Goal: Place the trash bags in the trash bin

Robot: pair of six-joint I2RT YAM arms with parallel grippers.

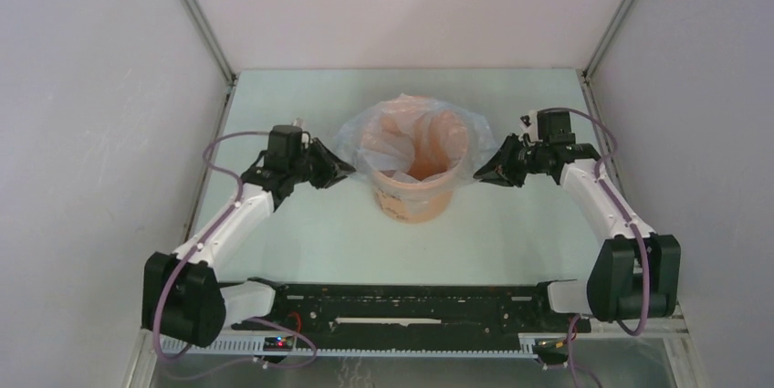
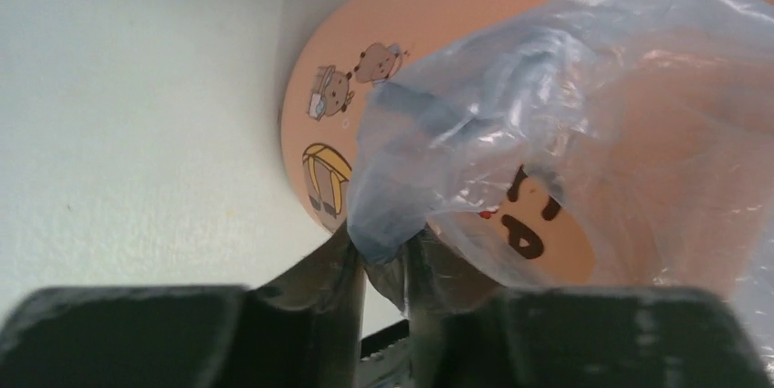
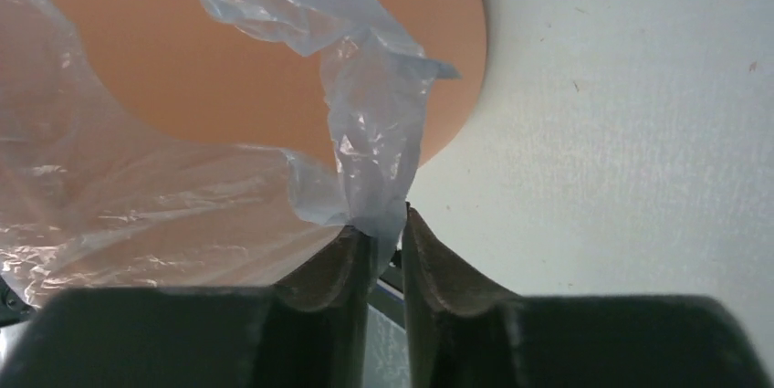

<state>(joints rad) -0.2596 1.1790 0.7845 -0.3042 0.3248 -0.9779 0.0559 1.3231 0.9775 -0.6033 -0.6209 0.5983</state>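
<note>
While the left gripper (image 1: 339, 170) and right gripper (image 1: 481, 172) each clamped an opposite edge, the trash bag (image 1: 360, 137) lined the orange trash bin (image 1: 415, 205). This hold probably served to spread its mouth.

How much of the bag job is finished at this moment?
Done: the trash bag sits mostly inside the orange bin, opened over its mouth. In hand: the left gripper and right gripper each pinch an edge outside the rim. Left: probably pull the edges down over the rim, then release.
</note>
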